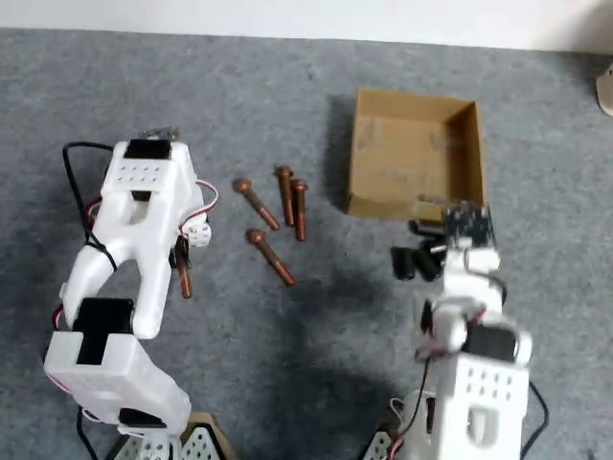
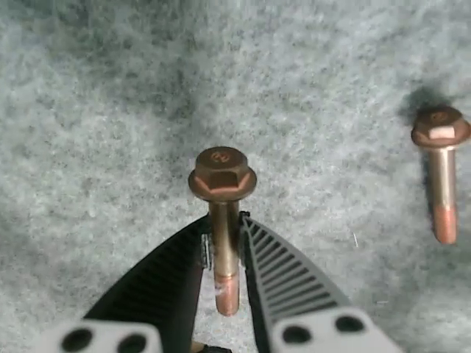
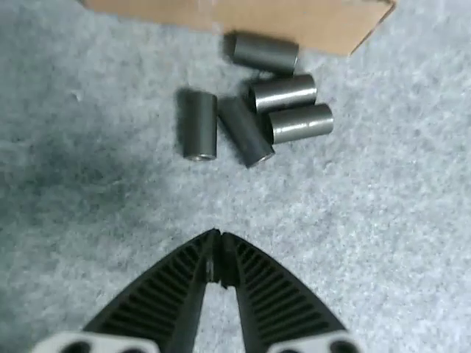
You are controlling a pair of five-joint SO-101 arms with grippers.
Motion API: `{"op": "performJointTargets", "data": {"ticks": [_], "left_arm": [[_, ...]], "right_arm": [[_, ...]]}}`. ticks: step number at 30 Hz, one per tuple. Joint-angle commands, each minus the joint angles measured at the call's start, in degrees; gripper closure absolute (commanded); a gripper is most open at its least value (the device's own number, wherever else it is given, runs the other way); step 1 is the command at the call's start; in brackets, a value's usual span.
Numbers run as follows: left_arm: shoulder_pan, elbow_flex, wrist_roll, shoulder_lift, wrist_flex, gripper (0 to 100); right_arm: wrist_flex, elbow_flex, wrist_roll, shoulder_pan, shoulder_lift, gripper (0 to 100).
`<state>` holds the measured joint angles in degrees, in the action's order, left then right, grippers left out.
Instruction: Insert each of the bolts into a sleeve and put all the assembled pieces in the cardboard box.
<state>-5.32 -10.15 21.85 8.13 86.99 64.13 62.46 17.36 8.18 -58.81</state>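
Left wrist view first: the left end effector [image 2: 224, 220] has its black ribbed fingers [image 2: 272, 265] pinched on the smooth shank of a coppery bolt [image 2: 222, 178]. The bolt's hex flange head sticks out past the tips, over the fuzzy grey tabletop [image 2: 110, 110]. A second bolt [image 2: 441, 173] of the same copper tone lies off to one side, well apart from it.

Over on the high view, four loose bolts [image 1: 284, 196] lie scattered between the two arms, two of them side by side and nearly touching.

Now the right end effector [image 3: 219, 239]: its fingers are closed tip to tip on themselves, poised over the felt-like surface. Ahead of it lie five short dark metal sleeves [image 3: 282, 92], plain smooth cylinders on their sides. Four are bunched together and one lies just beside the bunch. One sleeve of the bunch lies right by the wall of the cardboard box [image 1: 407, 153], a shallow, square, open-topped tray of brown board.
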Motion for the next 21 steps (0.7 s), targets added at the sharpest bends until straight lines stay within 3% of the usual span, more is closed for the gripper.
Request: {"op": "performJointTargets", "data": {"ticks": [1,7,12,21], "left_arm": [[0.57,0.04,-0.26,-3.38,-1.23,100],[0.4,-0.04,-0.26,-3.21,-1.23,100],[0.31,-0.22,-0.35,-3.12,-1.49,100],[0.31,-1.8,-0.35,-3.21,-3.52,100]], "right_arm": [[-2.51,-10.42,0.53,-1.1,15.34,99.5],[-4.79,-15.08,2.11,-7.96,29.14,97.7],[-6.37,-18.95,-0.88,-11.56,36.26,76.8],[-7.16,-27.12,0.09,-11.56,46.55,79.8]]}}
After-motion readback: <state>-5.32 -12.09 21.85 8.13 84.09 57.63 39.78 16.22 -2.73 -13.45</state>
